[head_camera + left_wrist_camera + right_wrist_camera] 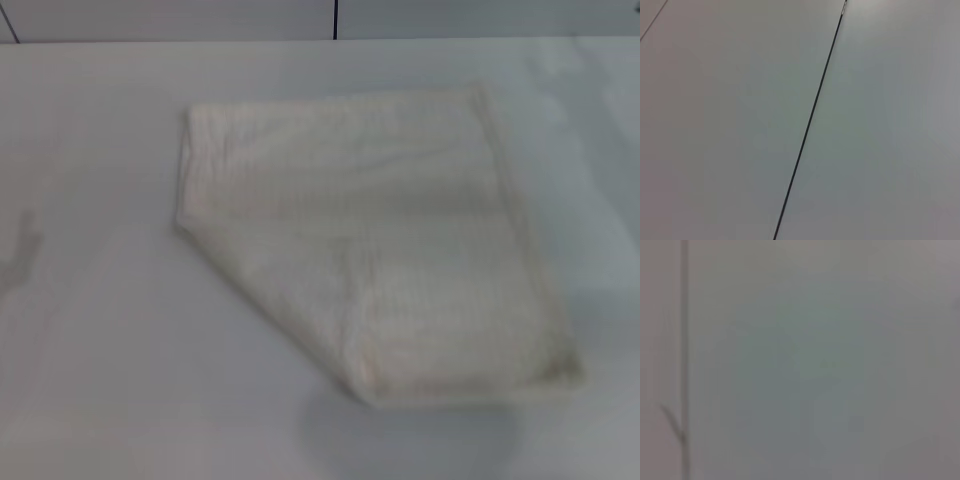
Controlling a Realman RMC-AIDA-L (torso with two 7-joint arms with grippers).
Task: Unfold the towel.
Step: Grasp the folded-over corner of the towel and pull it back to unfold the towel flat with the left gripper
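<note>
The towel (380, 240) is a cream-white cloth with a fine ribbed weave and hemmed edges. It lies folded on the white table (100, 380) in the head view, a little right of the middle. One corner is folded over, which leaves a slanted edge along its near-left side. Neither gripper shows in any view. The left wrist view shows only a plain grey surface with a thin dark seam (810, 120). The right wrist view shows only a plain grey surface with a dark vertical seam at the left.
The table's far edge (300, 40) meets a wall with a dark vertical seam (334, 18). A faint shadow (25, 250) lies on the table at the left.
</note>
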